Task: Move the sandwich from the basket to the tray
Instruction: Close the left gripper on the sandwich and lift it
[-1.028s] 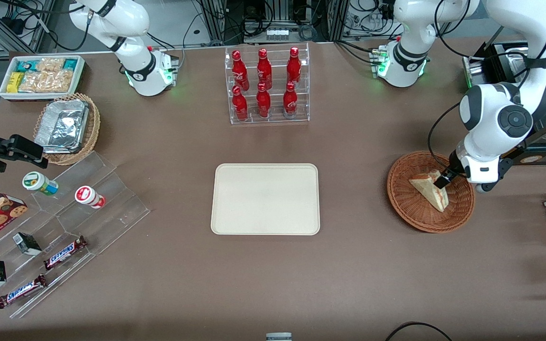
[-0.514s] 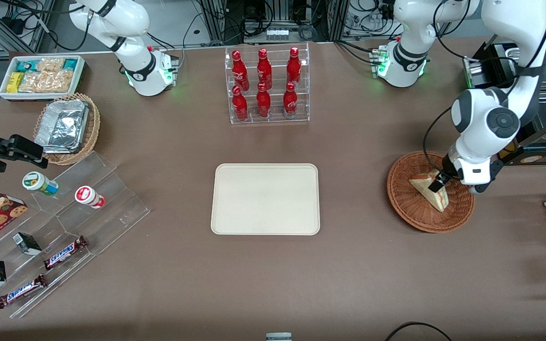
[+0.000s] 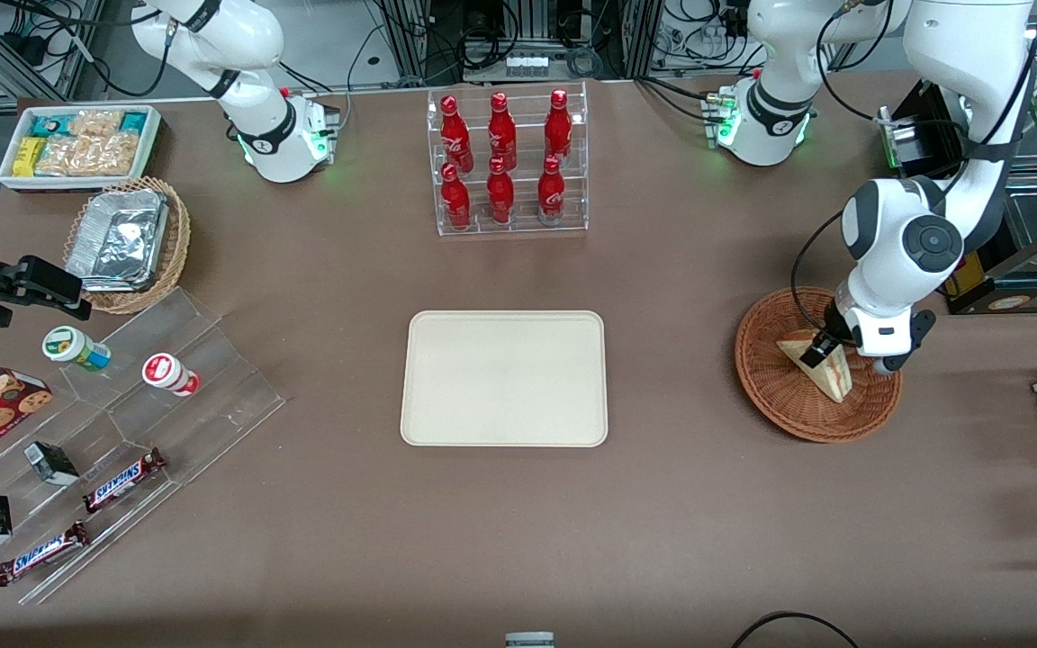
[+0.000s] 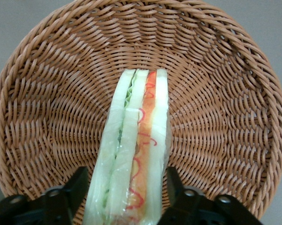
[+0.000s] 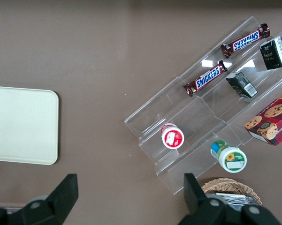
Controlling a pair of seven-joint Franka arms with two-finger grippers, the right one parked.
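The sandwich (image 3: 832,376), a pale wedge with red and green filling along its edge (image 4: 136,140), lies in the reddish-brown wicker basket (image 3: 775,396) toward the working arm's end of the table. My gripper (image 3: 820,353) is down in the basket (image 4: 47,117) and open. Its two black fingers (image 4: 79,186) stand on either side of the sandwich's thick end, close to the bread, and the gripper (image 4: 126,187) straddles it. The cream tray (image 3: 505,378) sits flat in the middle of the table with nothing on it.
A clear rack of red bottles (image 3: 507,162) stands farther from the front camera than the tray. Toward the parked arm's end are a tan basket of foil trays (image 3: 127,243), a white snack bin (image 3: 79,144) and an acrylic stand with snack bars (image 3: 122,405).
My gripper has moved down over the sandwich in the basket. The sandwich has not moved.
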